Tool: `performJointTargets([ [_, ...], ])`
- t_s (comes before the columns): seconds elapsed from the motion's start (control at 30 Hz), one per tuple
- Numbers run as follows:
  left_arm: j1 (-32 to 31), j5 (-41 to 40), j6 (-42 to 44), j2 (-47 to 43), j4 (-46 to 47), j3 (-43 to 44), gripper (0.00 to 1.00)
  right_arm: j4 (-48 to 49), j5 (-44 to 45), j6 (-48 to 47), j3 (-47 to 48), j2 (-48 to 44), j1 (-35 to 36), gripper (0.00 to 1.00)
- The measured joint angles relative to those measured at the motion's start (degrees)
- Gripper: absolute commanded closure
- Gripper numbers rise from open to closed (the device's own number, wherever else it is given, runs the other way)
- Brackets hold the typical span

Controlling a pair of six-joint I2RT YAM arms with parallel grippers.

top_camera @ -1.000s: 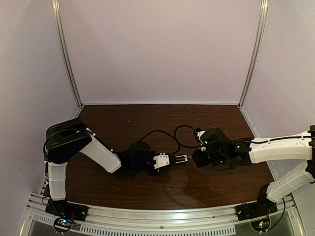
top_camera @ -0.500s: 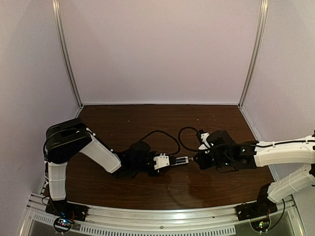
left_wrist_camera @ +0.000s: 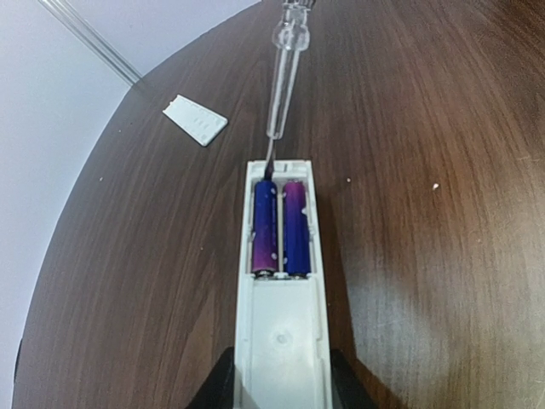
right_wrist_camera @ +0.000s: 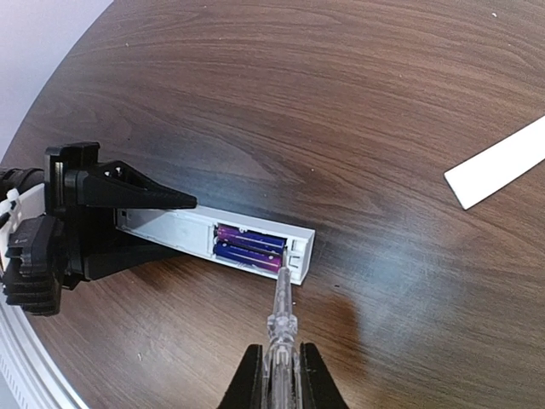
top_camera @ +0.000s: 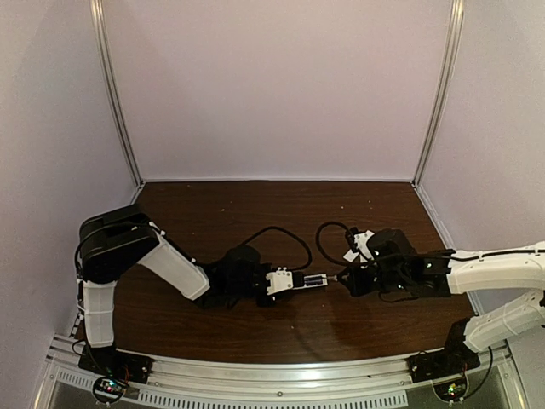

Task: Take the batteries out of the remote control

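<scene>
The white remote control (left_wrist_camera: pixel 281 298) lies on the dark wood table with its battery bay open and two purple-blue batteries (left_wrist_camera: pixel 278 226) inside. It also shows in the right wrist view (right_wrist_camera: pixel 217 239) and the top view (top_camera: pixel 298 280). My left gripper (left_wrist_camera: pixel 281 388) is shut on the remote's near end. My right gripper (right_wrist_camera: pixel 278 379) is shut on a clear-handled screwdriver (right_wrist_camera: pixel 279 315). The screwdriver's tip (left_wrist_camera: pixel 269 166) rests at the far end of the left battery, inside the bay. In the top view the two grippers face each other, with the right gripper (top_camera: pixel 351 279) just right of the remote.
The thin flat white battery cover (left_wrist_camera: pixel 195 119) lies loose on the table, left of the screwdriver in the left wrist view, and at the right edge in the right wrist view (right_wrist_camera: pixel 498 162). Black cables (top_camera: pixel 281 234) loop behind the grippers. Pale walls enclose the table.
My right arm has shifted a little right and toward the near edge, still holding the screwdriver at the remote's end. The left arm and remote have barely moved.
</scene>
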Motion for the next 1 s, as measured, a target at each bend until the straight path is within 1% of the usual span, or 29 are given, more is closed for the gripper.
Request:
performJointTargets([
  [0.33,0.0,0.24,-0.26,0.0,-0.07,0.0,1.0,4.9,-6.67,-0.02,-4.0,-2.03,-4.11,1.0],
  [0.5,0.0,0.44,-0.39,0.0,-0.13,0.0,1.0,8.22,-11.74,0.13,-6.49,-2.86,-7.39,1.0],
  [0.8,0.22,0.87,-0.61,0.0,-0.24,0.0,1.0,13.51,-19.41,1.05,-9.64,-2.75,-12.17,1.0],
  [1.0,0.26,1.05,-0.68,0.0,-0.31,0.0,1.0,15.26,-23.21,1.46,-10.34,-2.01,-14.64,1.0],
])
